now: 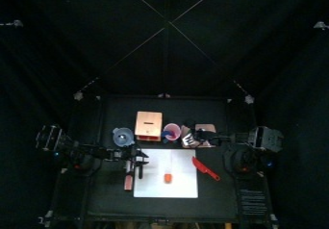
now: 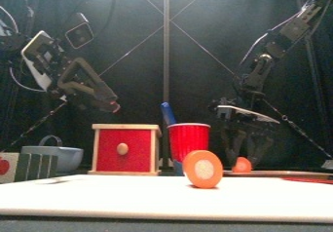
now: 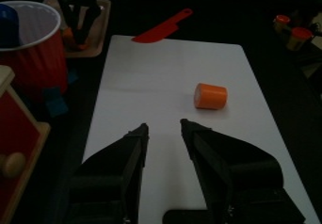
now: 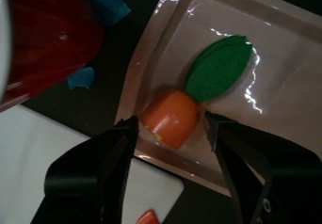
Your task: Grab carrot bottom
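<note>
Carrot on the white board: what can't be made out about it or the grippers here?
- Top view: carrot is too small to show its shape.
- Front view: its length is hidden behind its round face.
- Right wrist view: tray is cut off by the picture's edges; whether the right gripper touches the green-leafed orange piece is unclear from above.

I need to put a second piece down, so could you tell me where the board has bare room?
The white board is mostly bare: the stretch between the carrot piece and the left gripper, and the strip between the carrot piece and the red knife. Crowded: beside the board, by the red cup and wooden box.
</note>
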You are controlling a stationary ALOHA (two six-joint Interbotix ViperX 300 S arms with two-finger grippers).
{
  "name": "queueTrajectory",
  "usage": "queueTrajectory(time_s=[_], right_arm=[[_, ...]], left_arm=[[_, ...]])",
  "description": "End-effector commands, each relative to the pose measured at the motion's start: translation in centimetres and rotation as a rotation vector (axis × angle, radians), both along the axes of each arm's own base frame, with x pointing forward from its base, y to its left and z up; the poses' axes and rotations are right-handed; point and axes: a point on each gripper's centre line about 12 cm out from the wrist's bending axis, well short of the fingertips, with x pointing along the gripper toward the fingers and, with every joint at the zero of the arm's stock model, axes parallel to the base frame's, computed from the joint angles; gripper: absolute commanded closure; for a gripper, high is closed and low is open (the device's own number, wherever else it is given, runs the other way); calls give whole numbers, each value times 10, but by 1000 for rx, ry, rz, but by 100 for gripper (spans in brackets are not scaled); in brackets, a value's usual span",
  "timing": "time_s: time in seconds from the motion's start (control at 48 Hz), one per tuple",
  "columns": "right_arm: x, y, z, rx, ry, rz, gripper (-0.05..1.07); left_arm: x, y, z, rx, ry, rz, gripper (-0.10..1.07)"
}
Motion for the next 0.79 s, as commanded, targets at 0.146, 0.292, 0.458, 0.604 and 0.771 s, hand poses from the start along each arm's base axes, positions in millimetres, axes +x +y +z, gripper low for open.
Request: queueTrajectory(time_s=[0.146, 0.292, 0.458, 0.604, 0.771], right_arm=[[4, 0, 17, -13, -55, -6, 10], [10, 18, 33, -4, -92, 30, 10], [22, 60, 52, 50, -142, 105, 10], [43, 103, 63, 111, -196, 187, 10], [73, 142, 56, 183, -218, 234, 10]], left_arm=[[5, 1, 9, -2, -34, 3, 23], [4, 0, 9, -2, -32, 2, 23], [5, 1, 10, -3, -37, 5, 23], [6, 3, 10, -2, -38, 12, 23], [6, 4, 11, -1, -40, 15, 23]])
